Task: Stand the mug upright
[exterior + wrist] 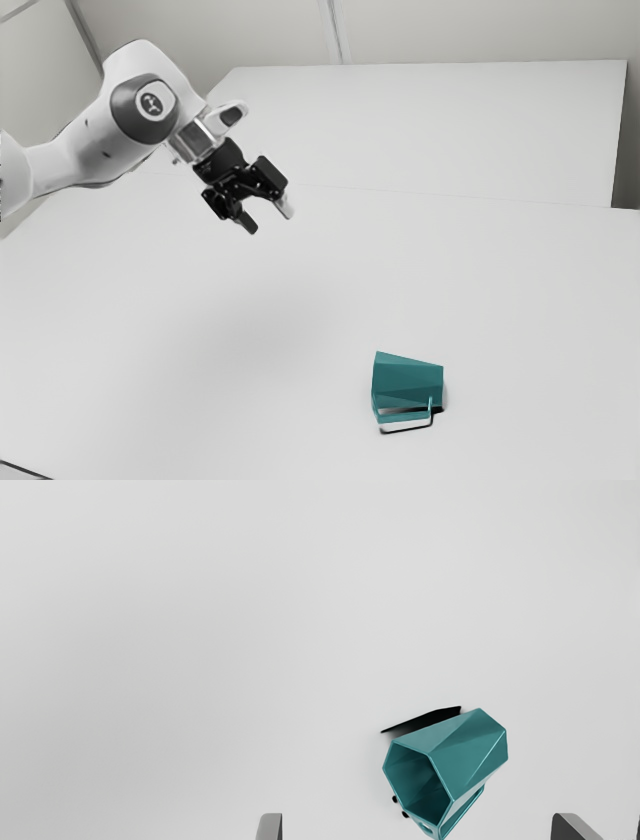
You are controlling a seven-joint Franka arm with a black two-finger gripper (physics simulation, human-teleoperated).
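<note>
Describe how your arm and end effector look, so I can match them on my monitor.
My arm is white with rounded shells; a round dark-grey joint cap carries a small emblem. A silver-grey section leads to the end effector, black and angular, with two slim fingers whose tips show grey in the wrist view.

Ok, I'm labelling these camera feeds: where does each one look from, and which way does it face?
Exterior view: set at the arm's side, facing the white table; the white robot arm reaches in from this view's left, its black two-finger gripper open.
Wrist view: mounted on the arm's hand, facing the tabletop past the gripper's two fingertips at the bottom edge.
Shared: the teal faceted mug, lying on its side on that table.
</note>
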